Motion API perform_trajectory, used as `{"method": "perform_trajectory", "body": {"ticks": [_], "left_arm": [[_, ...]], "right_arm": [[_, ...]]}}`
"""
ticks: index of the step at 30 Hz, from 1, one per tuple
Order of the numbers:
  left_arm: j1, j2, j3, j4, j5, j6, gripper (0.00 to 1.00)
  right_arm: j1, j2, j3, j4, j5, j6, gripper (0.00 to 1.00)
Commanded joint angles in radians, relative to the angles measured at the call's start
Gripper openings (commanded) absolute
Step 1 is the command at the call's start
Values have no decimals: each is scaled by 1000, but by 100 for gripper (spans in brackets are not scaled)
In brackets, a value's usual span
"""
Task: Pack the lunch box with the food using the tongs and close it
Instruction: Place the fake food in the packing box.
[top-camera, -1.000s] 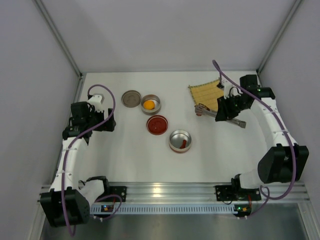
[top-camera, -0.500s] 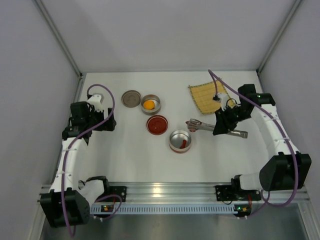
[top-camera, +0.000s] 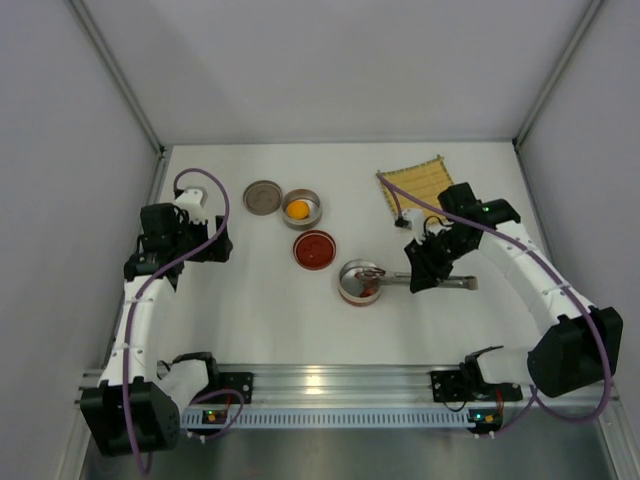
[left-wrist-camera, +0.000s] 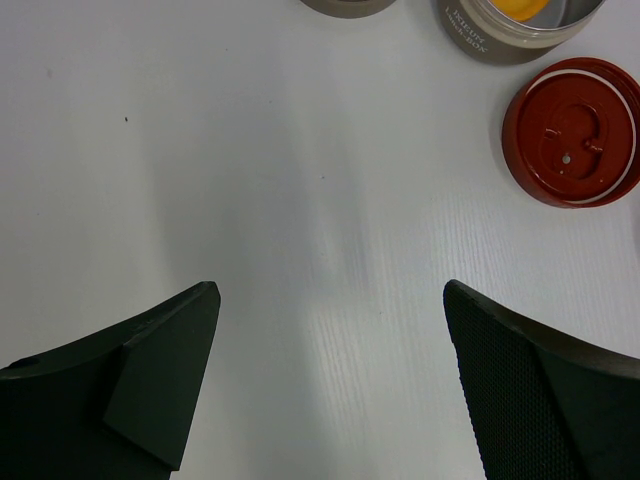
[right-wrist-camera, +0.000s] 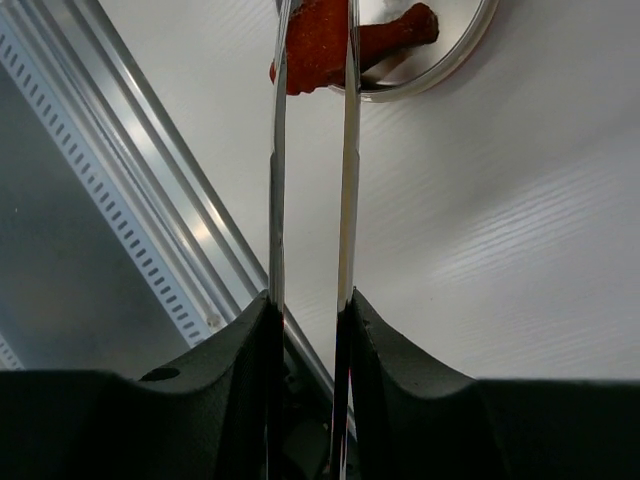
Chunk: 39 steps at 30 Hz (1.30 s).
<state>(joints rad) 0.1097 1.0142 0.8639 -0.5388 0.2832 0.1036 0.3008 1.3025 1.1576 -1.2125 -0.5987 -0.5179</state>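
My right gripper (top-camera: 426, 270) (right-wrist-camera: 312, 300) is shut on the slim metal tongs (top-camera: 398, 279) (right-wrist-camera: 348, 150), one finger pressing each arm. The tongs point left, and their tips reach into a steel bowl (top-camera: 346, 291) (right-wrist-camera: 455, 62). There they straddle a dark red food piece (right-wrist-camera: 318, 40). The round orange piece (top-camera: 299, 209) lies in the beige lunch box tin (top-camera: 314, 201) (left-wrist-camera: 500, 42) at the back. A red lid (top-camera: 314, 249) (left-wrist-camera: 572, 130) and its grey lid (top-camera: 262, 196) lie beside it. Over bare table at the left, my left gripper (top-camera: 214, 240) (left-wrist-camera: 330, 290) stands open with nothing in it.
A bamboo mat (top-camera: 412, 184) lies at the back right, behind the right arm. The aluminium rail (top-camera: 330, 382) (right-wrist-camera: 110, 190) runs along the near table edge. Grey walls close in the left, right and back sides.
The right arm has carried the tongs from the bamboo mat leftward and nearer, bringing their tips over the steel bowl. The left arm has not moved.
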Motion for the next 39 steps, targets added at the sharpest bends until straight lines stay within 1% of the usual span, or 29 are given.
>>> {"method": "perform_trajectory", "body": {"ticks": [1, 11, 14, 17, 18, 20, 21, 24, 28, 32, 35, 36, 39], "left_arm": [[2, -25, 7, 25, 10, -2, 98], [1, -25, -3, 28, 16, 2, 98], [2, -25, -5, 26, 11, 10, 99], [2, -25, -11, 31, 11, 11, 99], [1, -25, -12, 31, 10, 11, 98], [1, -25, -20, 36, 11, 11, 98], [1, -25, -20, 37, 11, 10, 98], [2, -25, -19, 33, 10, 13, 99], [1, -26, -14, 26, 16, 13, 99], [2, -32, -2, 17, 17, 11, 98], [1, -39, 9, 8, 13, 15, 99], [2, -40, 15, 5, 13, 15, 99], [1, -43, 21, 2, 10, 15, 98]], "right_arm": [[21, -11, 11, 122, 30, 45, 19], [75, 52, 33, 195, 71, 108, 22], [83, 70, 36, 202, 80, 111, 25], [89, 86, 42, 208, 86, 110, 29], [87, 92, 44, 208, 86, 111, 35], [90, 96, 51, 205, 88, 107, 40], [90, 98, 54, 203, 89, 108, 44], [90, 90, 74, 189, 82, 107, 46], [90, 69, 103, 171, 73, 110, 46], [87, 31, 152, 166, 80, 127, 40], [69, -9, 189, 191, 126, 159, 38], [55, -29, 192, 227, 178, 168, 38], [18, -36, 189, 299, 264, 208, 38]]}}
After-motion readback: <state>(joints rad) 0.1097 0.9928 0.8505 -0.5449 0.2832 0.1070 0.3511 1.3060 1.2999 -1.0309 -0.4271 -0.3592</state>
